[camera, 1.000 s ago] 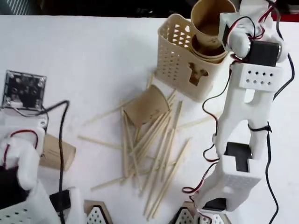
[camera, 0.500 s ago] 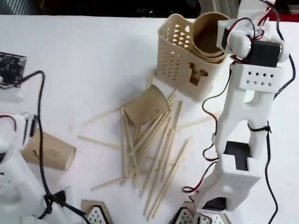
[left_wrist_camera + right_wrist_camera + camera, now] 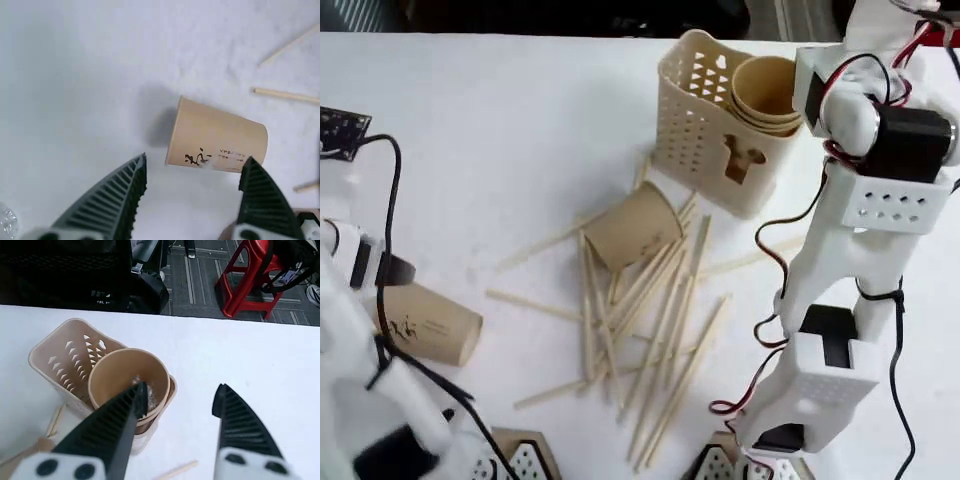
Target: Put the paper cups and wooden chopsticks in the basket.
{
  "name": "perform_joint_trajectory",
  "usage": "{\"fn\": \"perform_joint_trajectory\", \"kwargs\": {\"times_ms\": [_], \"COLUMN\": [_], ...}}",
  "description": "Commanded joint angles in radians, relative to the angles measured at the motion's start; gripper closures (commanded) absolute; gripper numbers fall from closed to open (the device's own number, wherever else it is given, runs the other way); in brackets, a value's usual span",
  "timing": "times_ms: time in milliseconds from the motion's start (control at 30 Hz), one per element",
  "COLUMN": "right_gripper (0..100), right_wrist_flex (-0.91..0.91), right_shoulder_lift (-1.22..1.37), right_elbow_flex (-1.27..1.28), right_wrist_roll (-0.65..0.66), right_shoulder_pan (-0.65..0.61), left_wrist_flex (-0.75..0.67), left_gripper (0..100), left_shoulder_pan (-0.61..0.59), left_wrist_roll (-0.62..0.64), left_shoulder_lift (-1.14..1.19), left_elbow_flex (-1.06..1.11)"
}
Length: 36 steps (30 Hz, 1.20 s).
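The cream basket [image 3: 705, 135] stands at the back of the table with nested paper cups [image 3: 767, 90] inside it. Another paper cup [image 3: 633, 227] lies on its side on a loose pile of wooden chopsticks [image 3: 645, 310]. A third cup [image 3: 425, 325] lies at the left beside the left arm [image 3: 350, 290]. My left gripper [image 3: 195, 161] hovers open above that cup [image 3: 215, 132], with chopsticks [image 3: 285, 95] nearby. My right gripper [image 3: 182, 387] is open above the nested cups [image 3: 130, 375] and basket [image 3: 65, 357], holding nothing.
The right arm [image 3: 850, 260] stands along the table's right side. Printed mounts [image 3: 525, 458] sit at the near edge, and a small circuit board [image 3: 340, 130] at the far left. Beyond the far table edge stands a red stool [image 3: 250, 275].
The right gripper let go of the top cup, which dropped into the stack in the basket, and drew back. The left arm swung round over the cup at the left.
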Motion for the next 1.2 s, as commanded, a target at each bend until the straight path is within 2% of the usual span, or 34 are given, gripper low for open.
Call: {"fn": "perform_joint_trajectory", "kwargs": {"times_ms": [0,233,500,867,1167], "right_gripper": [77.5,77.5,77.5,77.6,77.6], "right_wrist_flex": [0.007,0.007,0.007,0.008,0.008], "right_shoulder_lift": [-0.030,-0.031,-0.031,-0.030,-0.025], "right_elbow_flex": [-0.032,-0.034,-0.032,-0.032,-0.032], "right_wrist_roll": [-0.006,-0.006,-0.006,-0.006,-0.006], "right_shoulder_pan": [0.015,0.008,0.015,0.015,0.015], "left_wrist_flex": [0.005,0.005,0.000,0.008,0.008], "left_gripper": [70,70,70,71,96], "left_shoulder_pan": [-0.031,-0.056,-0.031,0.044,0.127], "left_wrist_roll": [-0.074,-0.163,-0.164,-0.187,-0.207], "left_shoulder_lift": [0.142,0.354,0.532,0.624,0.622], "left_elbow_flex": [-0.040,-0.044,-0.048,-0.040,-0.041]}}
